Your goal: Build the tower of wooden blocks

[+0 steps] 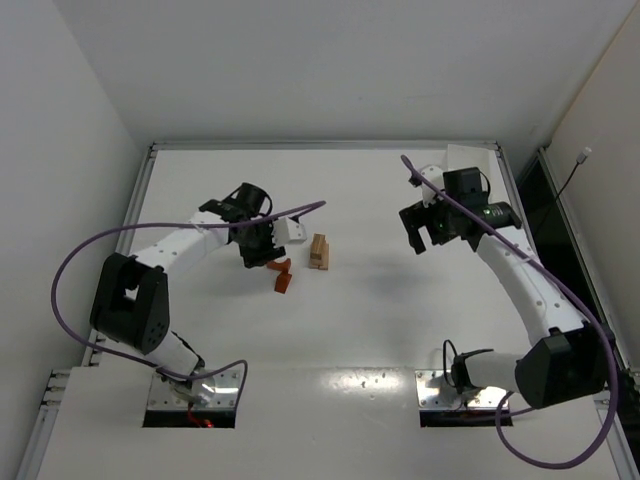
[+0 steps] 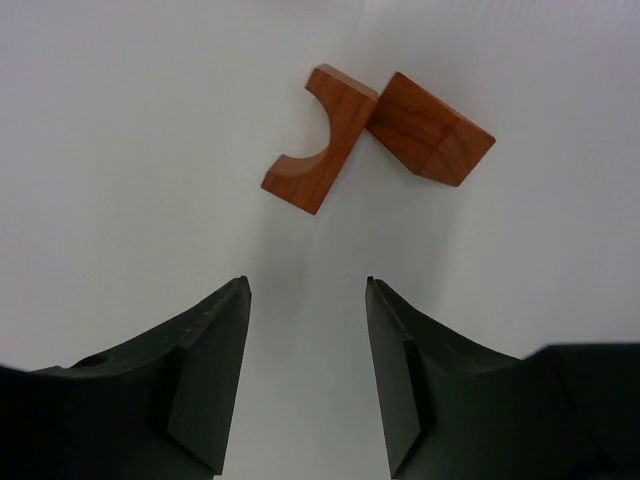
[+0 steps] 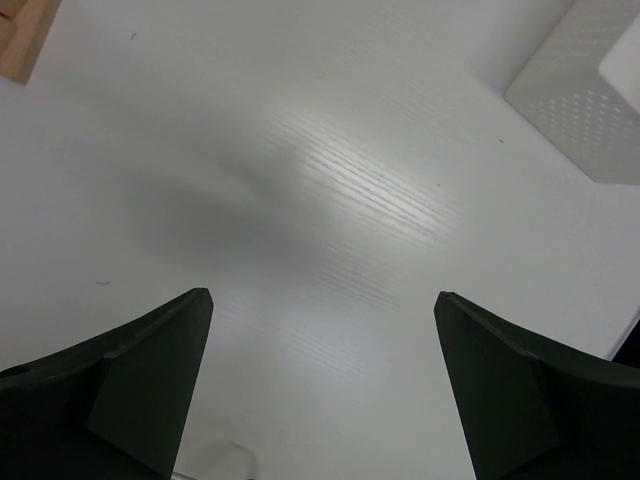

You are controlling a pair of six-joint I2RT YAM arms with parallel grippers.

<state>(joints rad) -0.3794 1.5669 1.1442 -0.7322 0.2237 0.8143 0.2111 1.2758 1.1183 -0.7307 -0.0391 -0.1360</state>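
Note:
Two reddish-orange wood blocks lie touching on the white table: an arch and a rectangular piece. From above they show as one small red cluster. My left gripper is open and empty, hovering just short of them; in the top view it sits to their upper left. The tower, a small stack of pale tan blocks, stands just right of the red pieces; one corner of it shows in the right wrist view. My right gripper is open wide and empty over bare table, well right of the tower.
A small white mount sits on the left gripper's wrist. A white perforated box shows at the upper right of the right wrist view. Raised table rims run along the far and side edges.

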